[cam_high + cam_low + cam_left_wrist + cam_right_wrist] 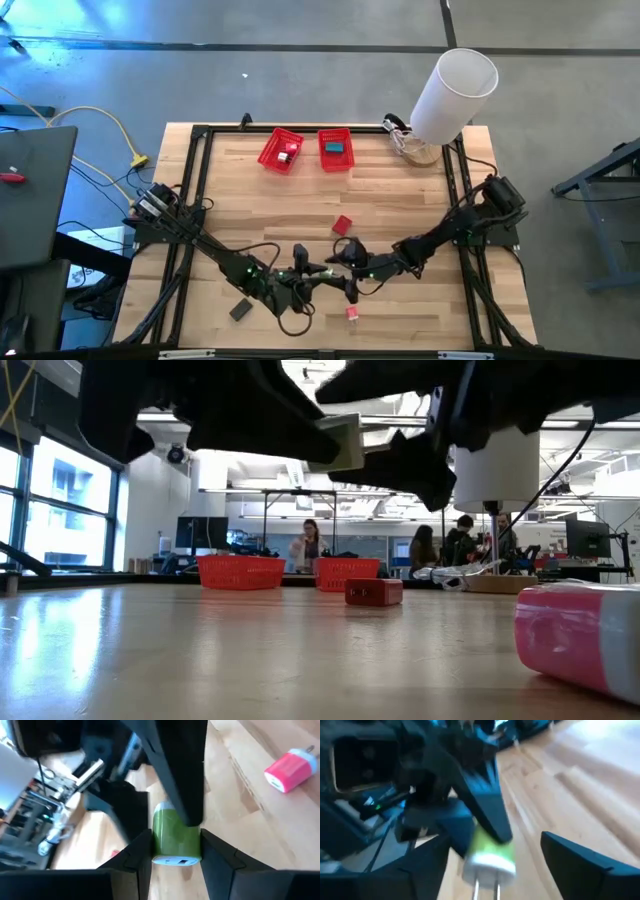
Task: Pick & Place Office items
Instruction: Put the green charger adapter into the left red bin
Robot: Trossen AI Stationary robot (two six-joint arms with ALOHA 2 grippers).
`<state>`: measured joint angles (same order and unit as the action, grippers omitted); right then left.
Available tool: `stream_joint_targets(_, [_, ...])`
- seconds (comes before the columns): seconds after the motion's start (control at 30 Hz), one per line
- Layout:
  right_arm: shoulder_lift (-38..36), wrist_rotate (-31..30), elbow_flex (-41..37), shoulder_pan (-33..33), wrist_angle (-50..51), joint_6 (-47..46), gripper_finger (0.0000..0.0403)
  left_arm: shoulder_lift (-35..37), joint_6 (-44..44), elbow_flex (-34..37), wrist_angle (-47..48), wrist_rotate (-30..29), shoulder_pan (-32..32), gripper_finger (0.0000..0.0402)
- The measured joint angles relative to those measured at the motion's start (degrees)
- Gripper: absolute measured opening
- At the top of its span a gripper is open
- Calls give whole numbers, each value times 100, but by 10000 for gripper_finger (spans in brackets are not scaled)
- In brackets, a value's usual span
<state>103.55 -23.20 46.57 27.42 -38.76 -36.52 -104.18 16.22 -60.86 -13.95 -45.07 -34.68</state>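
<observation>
A green block with a white pronged end [176, 839] [489, 851] hangs in the air above the near middle of the table, and shows pale green in the low view [342, 442]. My left gripper [176, 847] [322, 277] is shut on it. My right gripper [495, 842] [348, 272] faces it, open, with one finger on either side of the block; I cannot tell whether a finger touches it. A pink block [352, 313] [290, 767] [585, 635], a red block [343, 225] [373, 592] and a dark grey block [240, 310] lie flat on the table. My left gripper pinches the green block between its two fingers [140, 852], on the block's two long sides [157, 842]. The fingers lie level, coming from the table's left. The block is lifted clear of the table, with its white pronged end [487, 865] pointing toward my right gripper.
Two red mesh baskets [281, 150] [335, 149] stand at the far edge, with a teal piece [336, 147] in the right one. A big white cylinder [455, 95] stands at the far right corner. The red block lies between the baskets and the arms. People sit in the room beyond.
</observation>
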Motion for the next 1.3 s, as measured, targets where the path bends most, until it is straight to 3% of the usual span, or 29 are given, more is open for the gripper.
stream_joint_targets(0.3, [2, -821, -6, 487, 1, 1226, 326, 569, -1188, 0, 657, 804, 32, 121])
stream_joint_targets(0.57, [2, -1456, -6, 1065, -776, 2839, 327, 1213, -2533, 0, 1033, 2584, 350, 121])
stream_joint_targets(0.77, [2, -1550, -4, 1198, -1014, 3790, 327, 1179, -3680, 1, 989, 3674, 780, 121])
stream_joint_targets(1.07, [2, -2170, 0, 1353, -1068, 5187, 327, 1047, -4200, 7, 388, 4393, 1157, 121])
stream_joint_targets(1.3, [2, -2357, 9, 1331, -1149, 5892, 327, 1043, -5211, 7, 305, 5167, 1508, 124])
